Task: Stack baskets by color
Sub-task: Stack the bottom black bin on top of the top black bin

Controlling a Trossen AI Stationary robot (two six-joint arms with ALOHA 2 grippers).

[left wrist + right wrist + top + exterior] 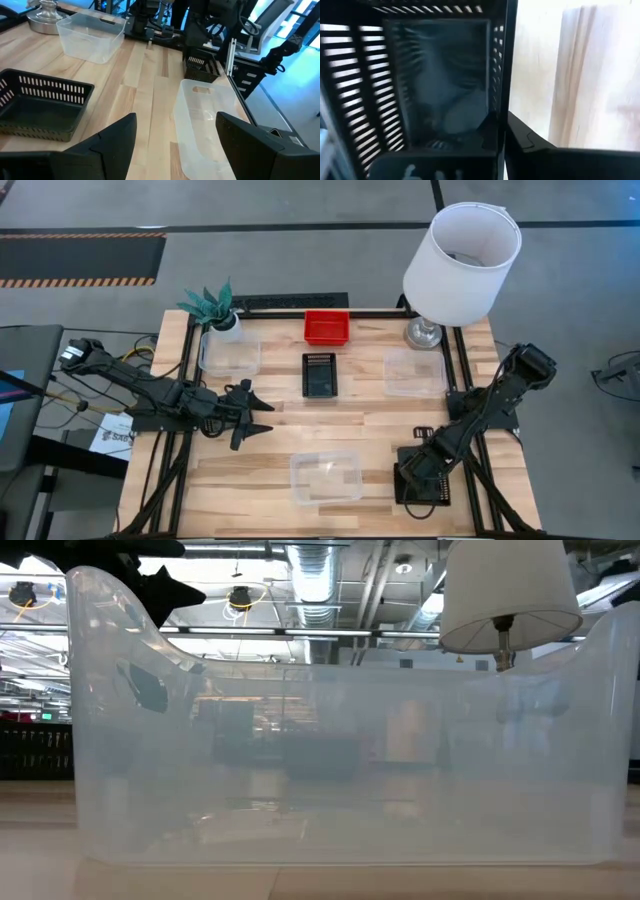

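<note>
Overhead, your right gripper point(422, 480) sits lower right, clamped on a black slatted plastic basket point(424, 490). Left gripper point(250, 414), centre-left, gapes wide, holding nothing. Right wrist: fingers pinch the basket's wall point(500, 75). Low view: a clear plastic basket point(340, 770) fills the frame.

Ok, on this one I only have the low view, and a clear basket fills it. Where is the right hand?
Observer: The right hand is down at a black basket, just right of that clear basket.
Operator: And the left?
Observer: The left hand is open over bare wood, left of centre, holding nothing.
Operator: Any red ones out?
Observer: One red basket, just beyond a second black basket at mid-table.
</note>
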